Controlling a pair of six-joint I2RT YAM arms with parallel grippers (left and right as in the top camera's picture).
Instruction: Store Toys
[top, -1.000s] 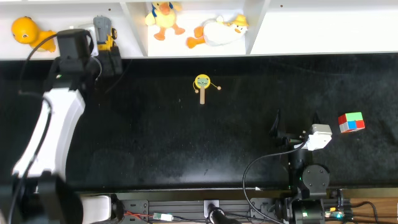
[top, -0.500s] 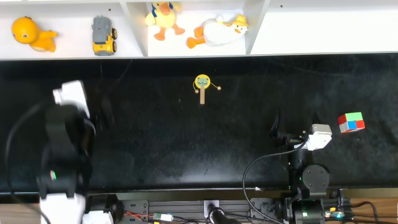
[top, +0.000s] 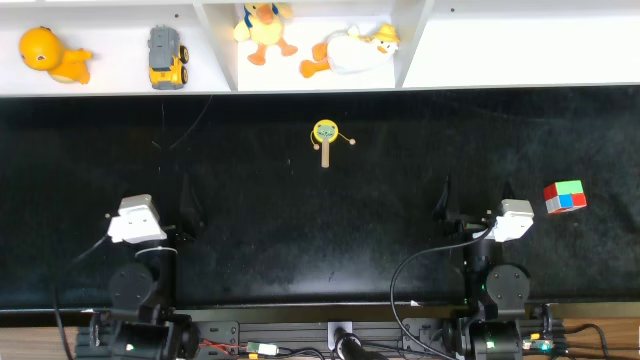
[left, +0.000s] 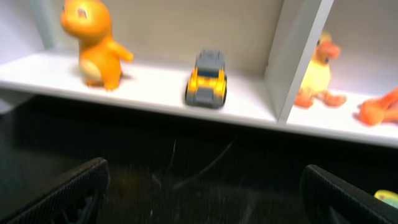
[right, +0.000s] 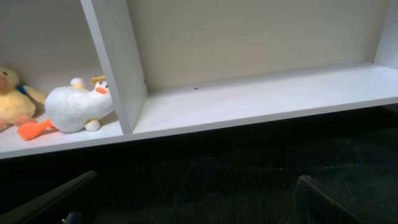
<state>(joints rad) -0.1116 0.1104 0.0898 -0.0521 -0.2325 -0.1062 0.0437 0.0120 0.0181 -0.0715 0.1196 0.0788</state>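
A grey and yellow toy truck stands on the white shelf next to an orange figure. One compartment over lie a yellow duck plush and a white duck plush. On the black mat are a small yellow rattle drum and a colour cube. My left gripper is open and holds nothing, far back from the truck. My right gripper is open too, facing the shelf's bare right compartment.
The shelf runs along the mat's far edge, split by upright dividers. Both arms sit low near the mat's front edge, the left one and the right one. Wide black mat lies between them and the shelf.
My left arm has drawn back from the shelf to the mat's front edge, leaving the truck standing on the shelf. The right arm has not moved.
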